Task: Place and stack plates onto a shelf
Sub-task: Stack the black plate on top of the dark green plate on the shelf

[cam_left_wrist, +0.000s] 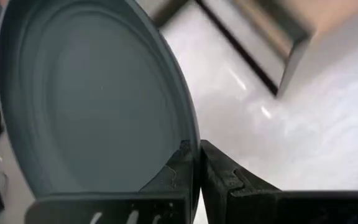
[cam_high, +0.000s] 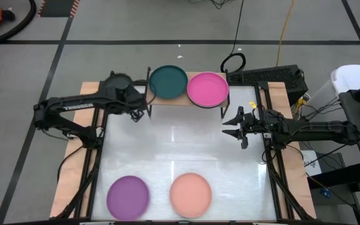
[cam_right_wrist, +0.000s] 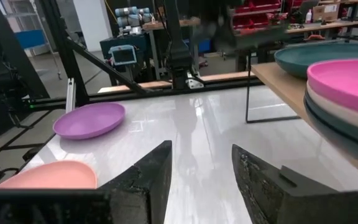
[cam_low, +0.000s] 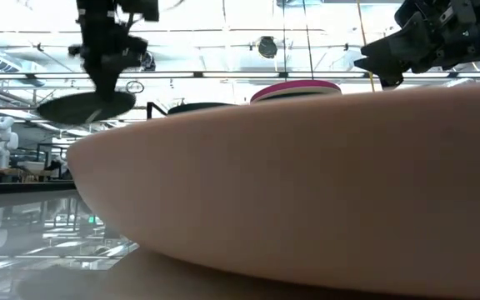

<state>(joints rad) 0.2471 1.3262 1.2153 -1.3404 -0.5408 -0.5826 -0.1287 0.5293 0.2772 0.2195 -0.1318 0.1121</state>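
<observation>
My left gripper (cam_left_wrist: pixel 194 149) is shut on a dark grey-teal plate (cam_high: pixel 119 82), held in the air just left of the shelf (cam_high: pixel 174 100). In the low view this plate (cam_low: pixel 86 107) hangs below the gripper. A teal plate (cam_high: pixel 168 82) lies on the left half of the light-wood shelf. The right half carries a stack with a magenta plate (cam_high: pixel 207 89) on top. A purple plate (cam_high: pixel 128 197) and a salmon plate (cam_high: pixel 190 195) lie flat on the table near its front edge. Right of the shelf, my right gripper (cam_high: pixel 235 125) stands open and level, touching nothing. My left gripper pinches the dark plate's rim (cam_left_wrist: pixel 188 144) between its two fingers, one finger (cam_left_wrist: pixel 178 167) on the hollow upper face and the other (cam_left_wrist: pixel 219 174) on the outside. The fingers slant down onto it from above. The plate hangs nearly level, clear of the table.
The right wrist view shows a beige plate and a dark plate under the magenta plate (cam_right_wrist: pixel 347 81). Thin black legs (cam_right_wrist: pixel 247 93) hold the shelf board above the white table top (cam_high: pixel 180 150). The salmon plate (cam_low: pixel 307 192) fills most of the low view.
</observation>
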